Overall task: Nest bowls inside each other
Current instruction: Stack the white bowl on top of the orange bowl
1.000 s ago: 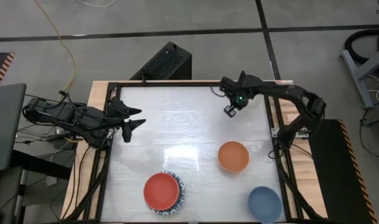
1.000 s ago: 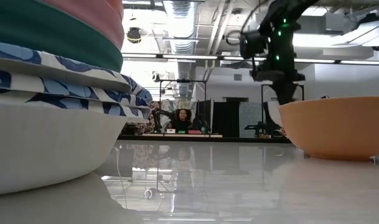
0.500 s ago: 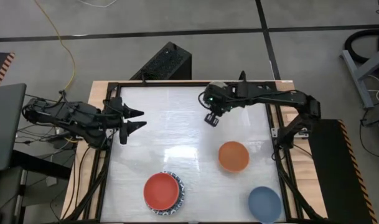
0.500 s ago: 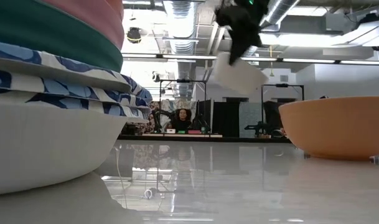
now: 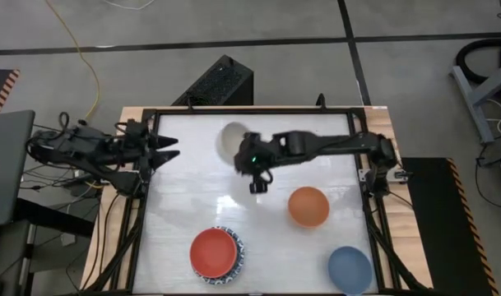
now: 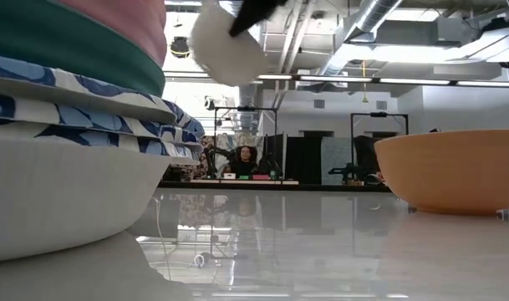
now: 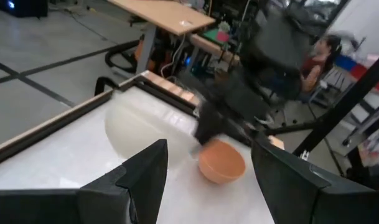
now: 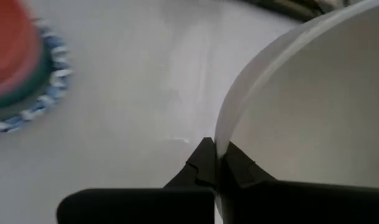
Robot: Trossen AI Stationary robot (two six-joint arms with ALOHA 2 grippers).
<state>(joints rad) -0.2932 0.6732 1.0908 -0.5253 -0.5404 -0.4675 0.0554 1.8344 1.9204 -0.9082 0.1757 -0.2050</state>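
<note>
High view showed the right gripper [image 5: 255, 168] over the middle of the table, its arm reaching across from the right edge, with the cream bowl [image 5: 231, 141] carried just beyond it and clear of the table surface. In the right wrist view the two fingers [image 8: 205, 163] were pinched together on the cream bowl's rim [image 8: 239, 93], wall between them; a rim pinch suits a thin-walled bowl and leaves its underside free to drop into another. In the low view the same bowl hung high above the table, tilted.

The nested stack [image 5: 215, 254], red bowl uppermost over patterned rims, stood nearer the front edge and to the left of the claw, well apart. The orange bowl [image 5: 308, 206] sat near the claw, on its right and toward the front; the blue bowl [image 5: 350, 268] lay further off, at the front right corner. Both were loose, so nesting appeared only partly done.

The left gripper [image 5: 165, 149] waited at the left edge of the table, jaws spread wide and empty, probably parked clear of the carry.
</note>
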